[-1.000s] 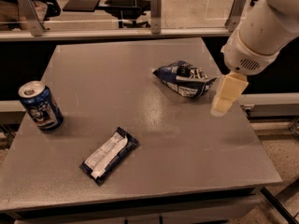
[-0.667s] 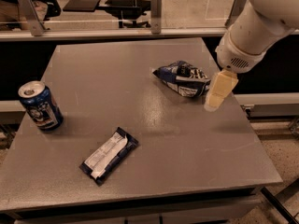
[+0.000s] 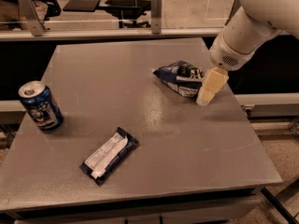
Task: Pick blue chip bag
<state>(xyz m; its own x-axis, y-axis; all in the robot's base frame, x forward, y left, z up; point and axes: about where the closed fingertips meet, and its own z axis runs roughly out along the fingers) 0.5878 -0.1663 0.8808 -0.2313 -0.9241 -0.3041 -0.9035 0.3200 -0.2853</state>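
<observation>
The blue chip bag [image 3: 180,78] lies crumpled on the grey table [image 3: 154,171], right of centre toward the far side. It is dark blue with white and silver print. My gripper [image 3: 204,100] hangs from the white arm at the upper right. Its cream-coloured finger tips sit right at the bag's right edge, just above the table. The near finger covers the bag's right end.
A blue soda can [image 3: 40,105] stands upright near the table's left edge. A flat dark-blue bar wrapper [image 3: 110,155] with a white label lies front of centre. The table's right edge is close to the gripper. A railing and furniture stand behind the table.
The arm and gripper have shifted left toward the chip bag, closing the gap to its right edge. The bag, can and wrapper have not moved.
</observation>
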